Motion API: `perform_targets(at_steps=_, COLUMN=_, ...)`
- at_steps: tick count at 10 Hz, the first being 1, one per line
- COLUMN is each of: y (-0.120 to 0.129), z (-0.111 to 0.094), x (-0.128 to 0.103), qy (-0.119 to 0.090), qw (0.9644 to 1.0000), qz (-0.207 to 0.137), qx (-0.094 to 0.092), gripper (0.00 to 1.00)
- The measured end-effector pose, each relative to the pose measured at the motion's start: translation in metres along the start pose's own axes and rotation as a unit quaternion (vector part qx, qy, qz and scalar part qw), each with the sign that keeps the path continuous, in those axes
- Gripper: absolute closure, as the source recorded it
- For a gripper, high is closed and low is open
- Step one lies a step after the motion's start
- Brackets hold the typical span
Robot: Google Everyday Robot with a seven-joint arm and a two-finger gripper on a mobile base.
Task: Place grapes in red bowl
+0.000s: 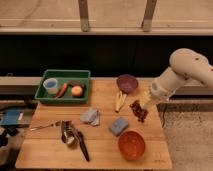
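I see my gripper at the right side of the desk, high over the wood, with the grapes hanging from it. The fingers pinch the top of the bunch; the dark cluster dangles just below them, over the desk between the purple bowl and the red bowl. I cannot tell whether the lowest grapes touch the wood. The white arm rises from the gripper up and to the right, bending at a rounded joint beyond the desk's right edge.

The red bowl sits near the front edge of the desk, in front of the grapes and slightly left of them, and apart from them. The purple bowl stands toward the back edge. Just left of the grapes lies a pale yellow banana. A blue sponge lies between the banana and the red bowl. Further left is a crumpled grey cloth, and beyond it some dark utensils near the front left. At the back left a green tray holds a light blue cup, a carrot and an orange fruit.
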Motion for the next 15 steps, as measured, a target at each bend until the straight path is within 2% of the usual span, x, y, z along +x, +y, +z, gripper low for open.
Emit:
perform_targets(at_steps=3, y=0.000, z=0.001, x=0.000, qy=0.001, qw=1.0000, qz=0.000, qx=0.000, gripper=1.00)
perform_targets(at_steps=5, y=0.003, z=0.004, x=0.007, qy=0.012, qw=0.9998, qz=-0.011, qx=0.009, gripper=1.00)
perform_targets(at_steps=9, y=0.026, z=0.023, x=0.059, qy=0.045, qw=0.9981, qz=-0.033, qx=0.028, gripper=1.00)
perform_targets(at_steps=11, y=0.032, z=0.032, x=0.081, qy=0.060, qw=0.9970, qz=-0.037, qx=0.031, gripper=1.00)
perform_targets(at_steps=13, y=0.030, z=0.046, x=0.092, qy=0.077, qw=0.9960, qz=-0.037, qx=0.026, gripper=1.00)
perform_targets(at_steps=15, y=0.030, z=0.051, x=0.098, qy=0.082, qw=0.9955, qz=-0.041, qx=0.021, gripper=0.96)
